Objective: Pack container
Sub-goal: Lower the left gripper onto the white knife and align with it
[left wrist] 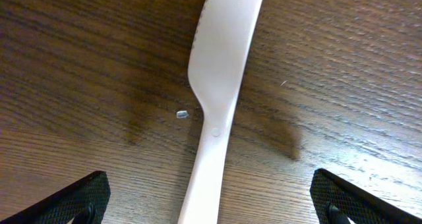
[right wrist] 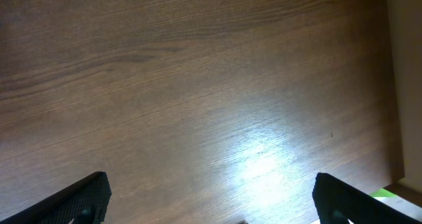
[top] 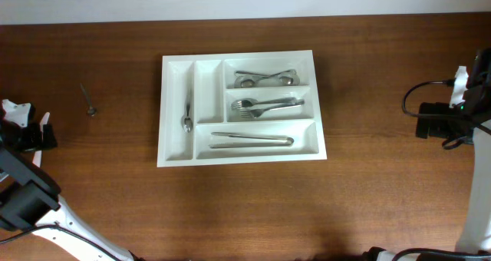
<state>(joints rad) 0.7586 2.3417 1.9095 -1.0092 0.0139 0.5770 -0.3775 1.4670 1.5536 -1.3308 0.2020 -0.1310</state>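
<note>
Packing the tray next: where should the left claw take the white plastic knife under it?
Take the white plastic knife by its slim handle, just below where the blade flares, straight down from above. It lies flat on the table, lengthwise between the open left claw's fingers, so they close across its narrow width.

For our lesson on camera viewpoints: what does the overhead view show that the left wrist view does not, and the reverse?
Overhead only: the container, holding metal cutlery, and a small metal utensil lying left of it. Left wrist only: a close view of the white plastic knife. Both: the wooden table and the knife.
</note>
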